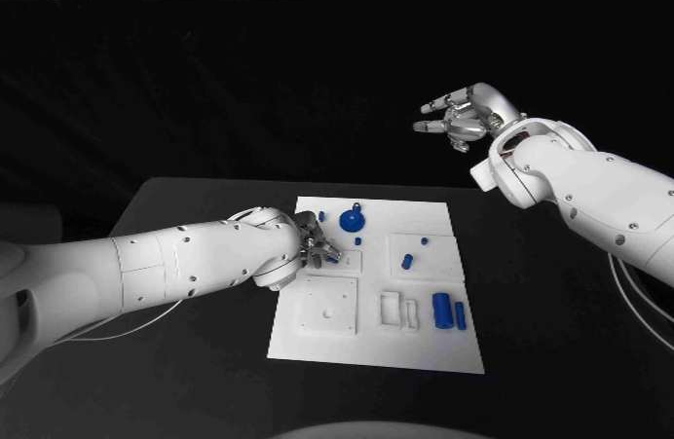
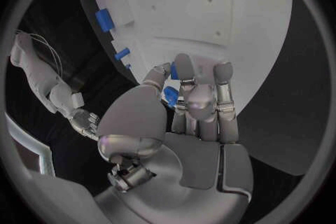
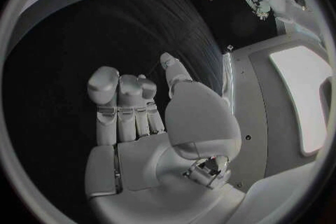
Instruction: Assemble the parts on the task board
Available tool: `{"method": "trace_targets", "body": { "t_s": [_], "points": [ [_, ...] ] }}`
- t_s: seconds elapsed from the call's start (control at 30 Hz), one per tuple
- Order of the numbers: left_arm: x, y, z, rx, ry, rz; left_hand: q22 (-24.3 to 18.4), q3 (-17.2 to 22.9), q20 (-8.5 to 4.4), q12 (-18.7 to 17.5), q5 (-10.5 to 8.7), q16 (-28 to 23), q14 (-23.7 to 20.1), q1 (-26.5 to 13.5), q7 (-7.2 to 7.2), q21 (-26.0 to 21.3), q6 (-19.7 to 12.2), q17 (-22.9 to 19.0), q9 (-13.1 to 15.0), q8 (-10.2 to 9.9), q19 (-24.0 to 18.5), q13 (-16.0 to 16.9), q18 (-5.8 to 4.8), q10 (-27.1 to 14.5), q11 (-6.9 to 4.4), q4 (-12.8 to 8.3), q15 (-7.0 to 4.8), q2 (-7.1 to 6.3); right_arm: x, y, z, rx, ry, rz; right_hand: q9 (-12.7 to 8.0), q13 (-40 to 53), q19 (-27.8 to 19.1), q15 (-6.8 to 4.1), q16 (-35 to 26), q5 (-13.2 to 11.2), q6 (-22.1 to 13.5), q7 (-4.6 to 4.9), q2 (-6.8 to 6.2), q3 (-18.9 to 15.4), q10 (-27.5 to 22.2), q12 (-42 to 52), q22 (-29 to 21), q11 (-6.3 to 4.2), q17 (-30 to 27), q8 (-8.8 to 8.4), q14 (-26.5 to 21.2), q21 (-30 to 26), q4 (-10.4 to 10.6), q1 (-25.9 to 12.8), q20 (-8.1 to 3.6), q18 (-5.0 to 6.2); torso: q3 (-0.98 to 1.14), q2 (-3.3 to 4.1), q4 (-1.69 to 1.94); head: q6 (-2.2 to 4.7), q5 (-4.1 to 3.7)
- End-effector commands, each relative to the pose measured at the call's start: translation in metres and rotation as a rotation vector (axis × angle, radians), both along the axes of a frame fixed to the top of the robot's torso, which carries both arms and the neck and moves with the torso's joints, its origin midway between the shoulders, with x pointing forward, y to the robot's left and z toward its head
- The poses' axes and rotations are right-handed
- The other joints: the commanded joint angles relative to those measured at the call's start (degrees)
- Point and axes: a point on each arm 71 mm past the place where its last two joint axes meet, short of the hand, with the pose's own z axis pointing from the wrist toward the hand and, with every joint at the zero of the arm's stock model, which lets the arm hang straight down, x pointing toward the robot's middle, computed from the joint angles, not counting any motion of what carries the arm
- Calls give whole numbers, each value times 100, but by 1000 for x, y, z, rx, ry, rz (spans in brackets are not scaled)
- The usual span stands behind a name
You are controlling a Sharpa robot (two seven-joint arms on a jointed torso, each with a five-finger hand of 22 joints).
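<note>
Blue part [image 2: 171,93] half-hidden behind left-hand fingers [image 2: 187,75]

Both arms wear smooth white shells built from rounded segments, dotted with small dark screw holes along the seams. The left arm [image 1: 168,264] trails a thin pale cable beneath it. Each ends in a silver metallic hand: the left hand [image 2: 185,109] and right hand [image 1: 464,116] have glossy, rounded finger pads and darker jointed links.
</note>
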Motion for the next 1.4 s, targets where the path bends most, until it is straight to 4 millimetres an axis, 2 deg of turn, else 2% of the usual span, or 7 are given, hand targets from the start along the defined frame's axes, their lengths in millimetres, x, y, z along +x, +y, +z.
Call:
{"method": "trace_targets", "body": {
  "t_s": [0.03, 0.43, 0.67, 1.03, 1.4],
  "points": [
    [-2, 0, -3, 21, 22, -13, 39, 495, -5, 22, 31, 28, 19, 22, -367, -53, 410, 5, 2370, 33, 58, 6, -22, 291, -35, -482, 1, 31, 0, 2, 0, -11, 4, 14, -5, -4, 207, 1, -23, -31, 37, 5, 37, -14, -40, 31, 593, 1, -10, -33, -29, -22, 20, -44, 19, 82, 1, 3, 5, -1, -2],
    [-2, -2, -5, 5, 54, 10, 178, 524, -7, 47, 101, 58, 23, -5, -375, -164, 409, 32, 2412, 61, 113, 15, -21, 291, -39, -511, -1, 31, 1, 3, -2, -13, 13, 17, -5, -3, 207, 1, -23, -39, 43, 4, 46, -12, -40, 34, 592, 0, -11, -33, -30, -28, -1, -39, 19, 82, 1, 1, 2, -8, -1],
    [-3, -2, -6, 10, 74, 9, 214, 535, -5, 49, 135, 66, 22, -11, -371, -187, 408, 39, 2415, 63, 125, 15, -23, 290, -39, -520, 0, 31, 2, 3, -3, -15, 18, 16, -5, -3, 207, 1, -23, -39, 43, 4, 46, -12, -40, 34, 592, 0, -11, -33, -30, -28, -1, -39, 19, 82, 10, -2, 10, -10, 3],
    [-1, 1, -8, 39, 94, 0, 277, 547, 0, 45, 150, 75, 23, -20, -371, -240, 406, 54, 2423, 69, 135, 10, -27, 291, -39, -534, 6, 31, 2, 4, -6, -19, 27, 19, -6, -7, 205, 2, -28, -45, 40, 5, 57, -9, -45, 30, 592, 0, -15, -34, -33, -34, -25, -41, 19, 82, -1, 2, 18, -23, 2],
    [2, 0, -8, 56, 95, 0, 337, 563, 10, 49, 190, 83, 23, -30, -372, -294, 406, 76, 2441, 78, 153, 4, -17, 292, -39, -554, 9, 27, 2, 6, -9, -19, 34, 23, -6, -9, 204, 2, -32, -50, 38, 6, 69, -1, -50, 27, 590, 1, -19, -33, -37, -45, -51, -40, 20, 83, 1, 3, 11, -33, 13]
  ]
}}
